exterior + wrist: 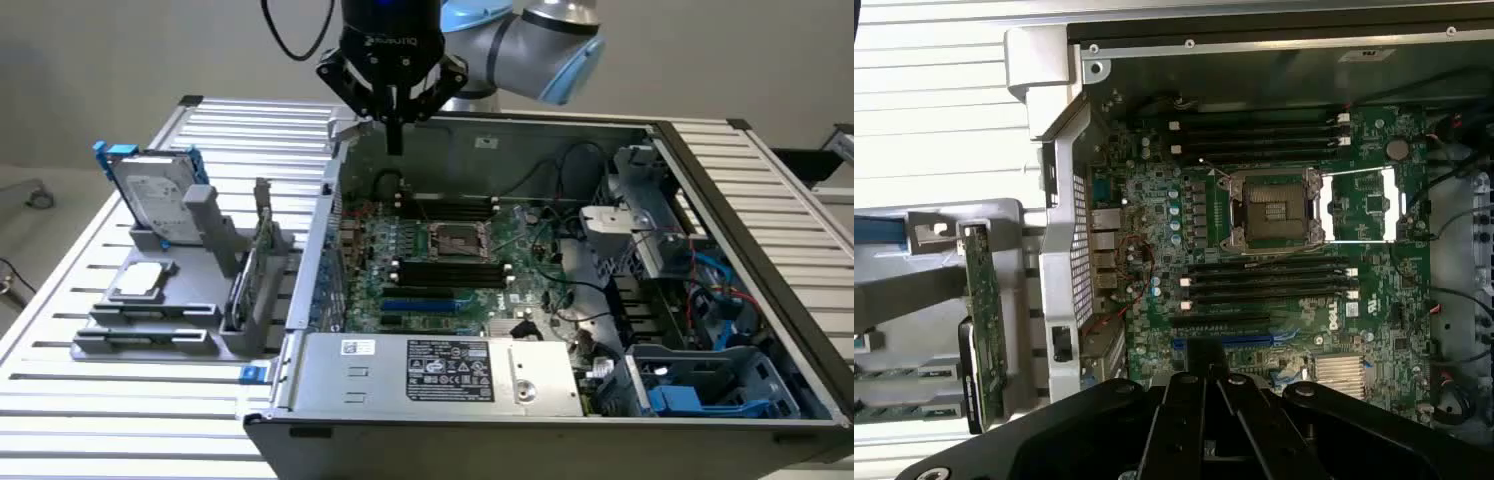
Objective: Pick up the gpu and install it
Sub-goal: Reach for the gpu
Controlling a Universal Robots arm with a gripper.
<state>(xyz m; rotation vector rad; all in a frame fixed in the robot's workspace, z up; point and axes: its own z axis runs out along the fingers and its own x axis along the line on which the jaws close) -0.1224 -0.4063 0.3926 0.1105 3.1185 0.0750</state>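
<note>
The black pincer (394, 138) (1205, 352) is shut tight with nothing held, high over the open grey computer case (534, 150), upper middle of the exterior view. The thin green gpu card (256, 275) (985, 320) is stood on edge in the grey rack (147, 335) on the slatted metal surface (107, 400), left of the case.

Silver-blue arm (534, 40), black jaws

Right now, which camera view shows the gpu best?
The wrist view. There the gpu shows its green board with components and the edge of its black shroud, standing in the grey rack. The exterior view shows the gpu as a thin upright sliver in that rack, nearly edge-on.
</note>
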